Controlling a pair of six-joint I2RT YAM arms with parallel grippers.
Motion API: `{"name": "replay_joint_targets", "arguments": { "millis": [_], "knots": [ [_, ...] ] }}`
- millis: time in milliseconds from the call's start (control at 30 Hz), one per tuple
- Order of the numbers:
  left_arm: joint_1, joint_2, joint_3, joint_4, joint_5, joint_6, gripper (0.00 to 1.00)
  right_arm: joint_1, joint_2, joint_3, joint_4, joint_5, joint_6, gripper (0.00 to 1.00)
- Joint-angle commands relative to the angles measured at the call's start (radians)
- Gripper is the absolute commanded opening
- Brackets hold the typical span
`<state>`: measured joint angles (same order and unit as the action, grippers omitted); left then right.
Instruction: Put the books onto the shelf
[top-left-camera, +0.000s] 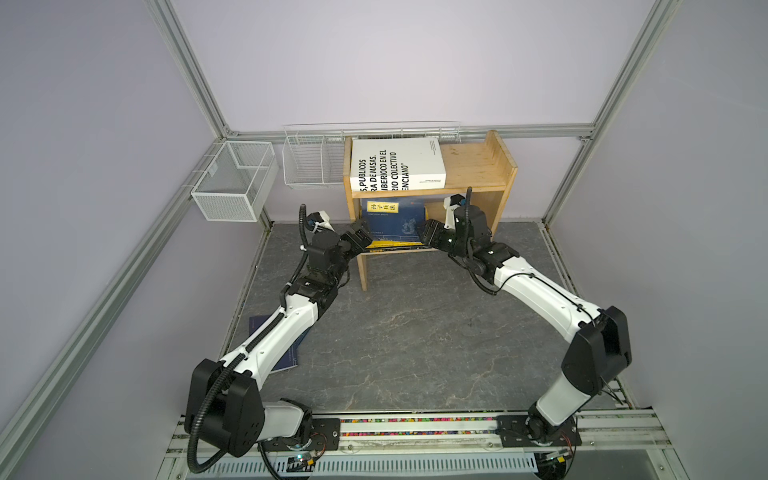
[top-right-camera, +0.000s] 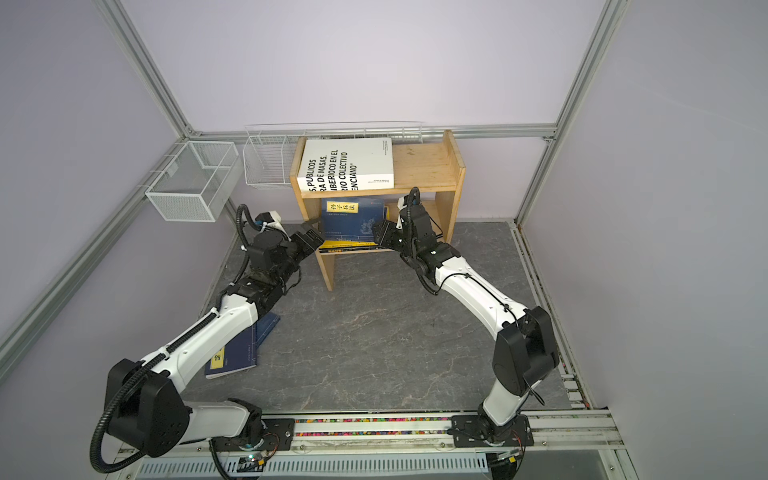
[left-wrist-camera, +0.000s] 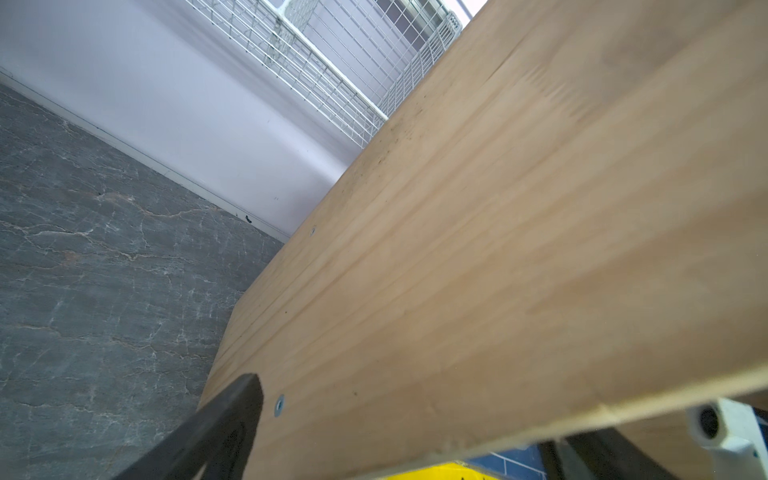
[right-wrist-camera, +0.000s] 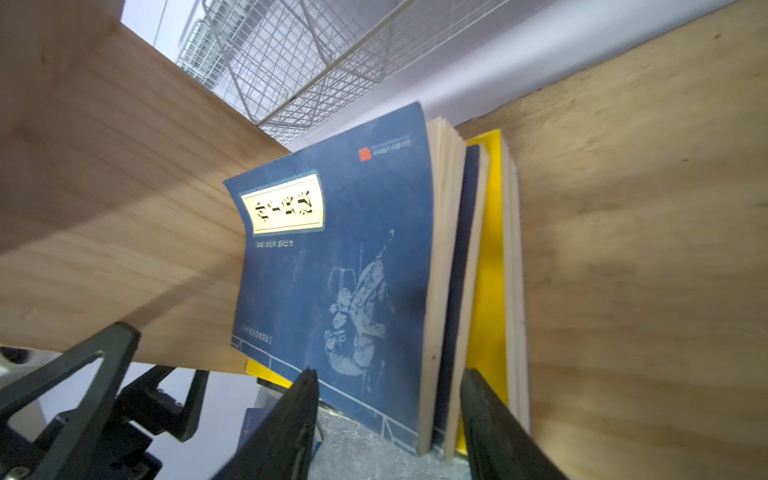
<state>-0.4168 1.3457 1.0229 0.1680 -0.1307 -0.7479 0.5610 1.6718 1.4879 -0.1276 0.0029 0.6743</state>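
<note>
Shelf (top-left-camera: 478, 166) stands at the back of the tabletop (top-left-camera: 415, 332). White book (top-left-camera: 397, 166) lies flat on the top tier. Lower tier holds a flat stack with a navy book (top-left-camera: 392, 220) on top, another navy one under it, then the yellow book (right-wrist-camera: 488, 270). The stack's front edge sticks out past the tier.

Two loose navy books are on the tabletop, half under the left arm, not yet shelved.

Right end effector (right-wrist-camera: 388, 374): jaws apart, straddling the stack's near edge, no squeeze visible.

Left end effector (top-left-camera: 363, 237): jaws wide apart at the shelf's left side panel, holding nothing.

Handling, judged:
- Navy books are thin, light and floppy paperbacks. The top cover curls and the pages fan.
- Grip near the spine or pinch the whole thickness, since a lone cover would bend or tear.
- Covers look matte, so slip risk seems low.
- The loose books lie flat on the tabletop, so an edge needs lifting, or sliding to the tabletop rim, before pinching.
- The white book is thick and likely heavy, and is already placed.
</note>
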Motion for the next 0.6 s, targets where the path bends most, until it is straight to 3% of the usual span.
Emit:
{"name": "replay_joint_targets", "arguments": {
  "millis": [0, 567],
  "knots": [
    [0.007, 0.017, -0.005, 0.019, 0.017, -0.001, 1.0, -0.001, -0.028, 0.049, -0.059, 0.065, -0.1, 0.58],
    [0.008, 0.028, -0.013, 0.03, 0.043, 0.008, 0.99, -0.006, 0.12, 0.188, -0.112, 0.047, -0.132, 0.54]
  ]
}}
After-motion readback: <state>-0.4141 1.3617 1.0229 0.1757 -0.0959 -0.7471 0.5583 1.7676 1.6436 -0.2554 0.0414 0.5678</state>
